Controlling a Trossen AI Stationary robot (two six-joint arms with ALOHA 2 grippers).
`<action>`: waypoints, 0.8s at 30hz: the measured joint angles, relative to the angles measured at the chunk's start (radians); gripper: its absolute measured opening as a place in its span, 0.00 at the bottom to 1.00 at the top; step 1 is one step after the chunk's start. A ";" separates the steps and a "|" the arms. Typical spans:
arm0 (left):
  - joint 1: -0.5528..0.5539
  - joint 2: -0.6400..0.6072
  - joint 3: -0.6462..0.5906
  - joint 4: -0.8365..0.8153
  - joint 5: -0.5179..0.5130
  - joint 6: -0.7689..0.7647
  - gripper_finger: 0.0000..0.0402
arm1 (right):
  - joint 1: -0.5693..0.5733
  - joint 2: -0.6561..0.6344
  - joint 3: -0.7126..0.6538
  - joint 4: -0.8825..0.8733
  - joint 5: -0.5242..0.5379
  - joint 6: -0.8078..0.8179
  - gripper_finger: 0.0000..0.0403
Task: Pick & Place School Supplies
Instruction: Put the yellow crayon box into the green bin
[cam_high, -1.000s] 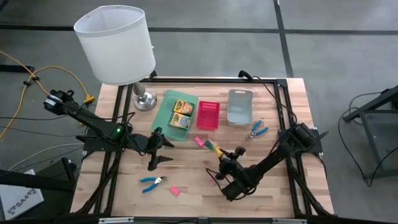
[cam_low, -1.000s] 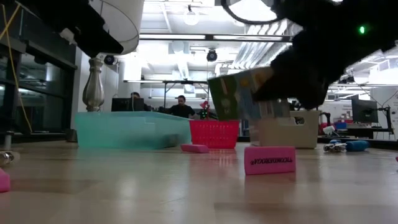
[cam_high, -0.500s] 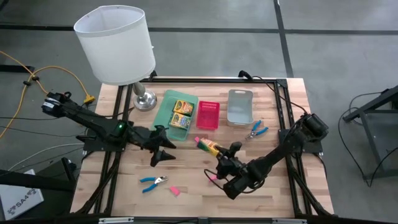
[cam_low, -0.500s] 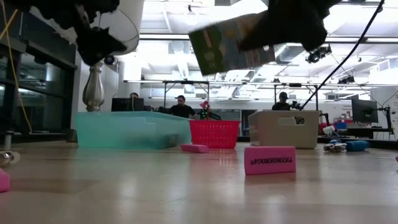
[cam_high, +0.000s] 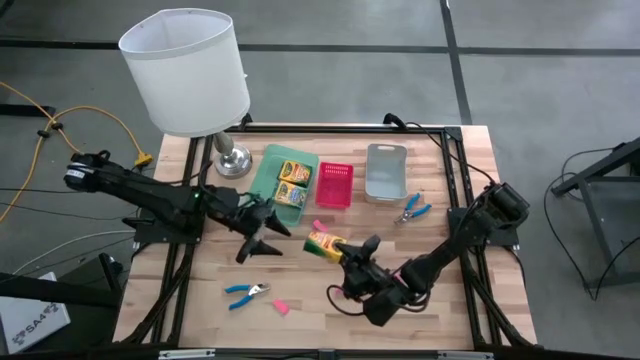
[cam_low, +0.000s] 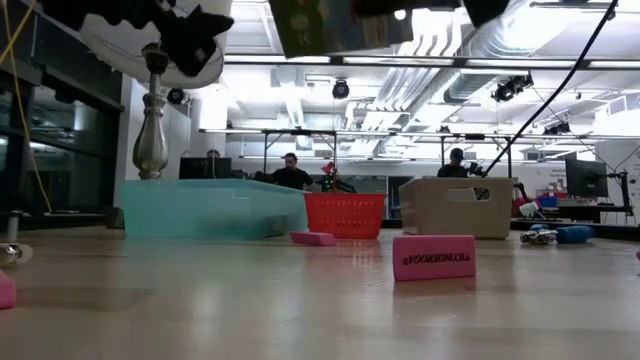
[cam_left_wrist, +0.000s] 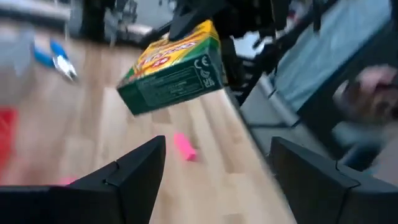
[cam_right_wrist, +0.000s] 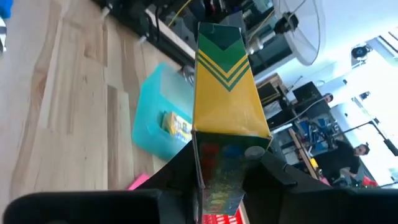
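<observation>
A yellow-and-green crayon box (cam_high: 324, 243) hangs in the air in my right gripper (cam_high: 345, 254), above the table's middle; it shows at the top of the low view (cam_low: 330, 25). Two more crayon boxes (cam_high: 291, 181) lie in the green tray (cam_high: 262, 183). My left gripper (cam_high: 262, 240) is open and empty, hovering just left of the held box, its fingers spread wide (cam_left_wrist: 217, 168). Pink erasers (cam_high: 281, 307) (cam_high: 319, 226) (cam_low: 433, 257) lie flat on the wood. One blue-handled tool (cam_high: 245, 292) lies near the front left, another (cam_high: 412, 209) by the grey tray. My right gripper pinches the crayon box by one end (cam_right_wrist: 219, 163) between its two fingers (cam_right_wrist: 186, 171). The rest of the box (cam_right_wrist: 225, 87) sticks out past the fingertips toward the table's left. The box is lifted clear of the table, tilted (cam_left_wrist: 174, 65).
A white-shaded lamp (cam_high: 190, 72) stands at the far left corner beside the green tray. The pink tray (cam_high: 335, 186) and grey tray (cam_high: 386, 172) sit in a row to the right of it. Bare wood lies along the near edge. People sit in the room beyond (cam_low: 290, 172).
My right gripper has risen steadily with the crayon box and carried it a little toward the table's left; in the low view the box has climbed from mid-height to the top. My left gripper has also risen and reached toward the right, closer to the box.
</observation>
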 joint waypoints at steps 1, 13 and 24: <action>-0.010 0.000 0.000 0.000 -0.024 0.073 0.71 | 0.004 0.000 0.000 0.018 0.000 -0.015 0.23; -0.219 0.048 0.000 0.084 -0.622 0.765 0.71 | 0.007 0.000 0.000 0.163 -0.024 -0.047 0.23; -0.213 0.167 0.000 0.322 -0.632 0.867 0.71 | -0.010 0.000 0.000 0.215 -0.064 -0.047 0.23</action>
